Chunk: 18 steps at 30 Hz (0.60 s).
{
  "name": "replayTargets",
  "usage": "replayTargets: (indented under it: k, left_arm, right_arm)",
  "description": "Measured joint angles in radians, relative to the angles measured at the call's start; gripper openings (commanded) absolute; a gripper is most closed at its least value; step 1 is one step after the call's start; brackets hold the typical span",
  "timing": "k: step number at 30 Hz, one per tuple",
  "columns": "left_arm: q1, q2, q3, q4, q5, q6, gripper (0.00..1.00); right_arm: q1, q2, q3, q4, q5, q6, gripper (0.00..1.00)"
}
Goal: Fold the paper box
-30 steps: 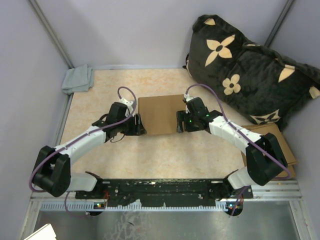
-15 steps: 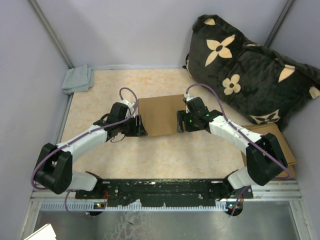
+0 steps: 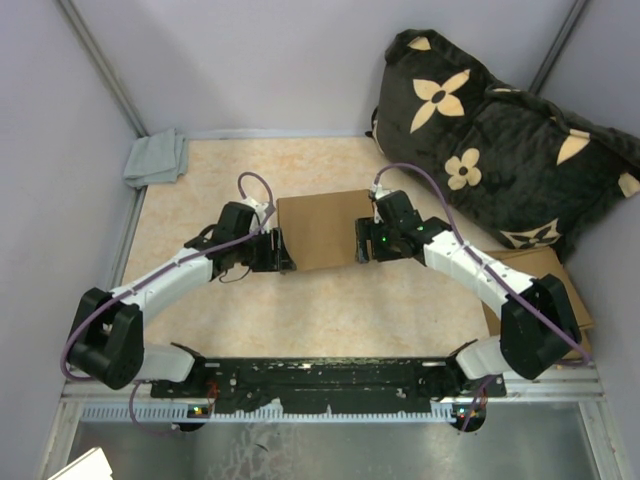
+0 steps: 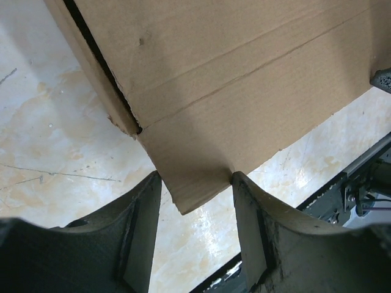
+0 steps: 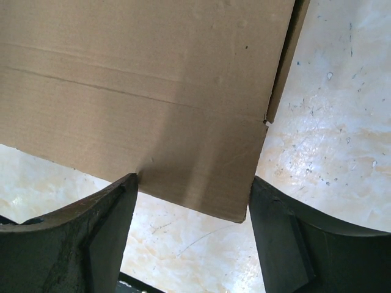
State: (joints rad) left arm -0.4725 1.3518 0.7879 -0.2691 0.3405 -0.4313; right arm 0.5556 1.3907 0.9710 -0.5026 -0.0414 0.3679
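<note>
The paper box (image 3: pixel 320 228) is a plain brown cardboard box lying flat-topped in the middle of the table. My left gripper (image 3: pixel 277 251) is at its near left corner and my right gripper (image 3: pixel 362 243) at its near right corner. In the left wrist view a flap corner of the box (image 4: pixel 201 110) points down between the open fingers of the left gripper (image 4: pixel 195 183), its edges touching both fingertips. In the right wrist view the other flap corner (image 5: pixel 183 122) sits between the spread fingers of the right gripper (image 5: pixel 192 186), touching the left fingertip and just short of the right one.
A dark cushion with cream flowers (image 3: pixel 500 140) fills the back right corner. A grey cloth (image 3: pixel 155 158) lies at the back left. A stack of flat cardboard (image 3: pixel 560 285) sits at the right under my right arm. A black rail (image 3: pixel 320 375) runs along the near edge.
My right arm has shifted slightly to the right and its forearm stands a bit higher. The left gripper has crept a little toward the box corner. The box has not moved.
</note>
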Motion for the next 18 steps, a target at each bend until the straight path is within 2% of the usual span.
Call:
replayTargets:
  k: [18]
  left_arm:
    - [0.006, 0.053, 0.018, -0.001, -0.023, 0.007, 0.54]
  right_arm:
    - [0.000, 0.017, -0.001, 0.014, 0.014, -0.006, 0.72]
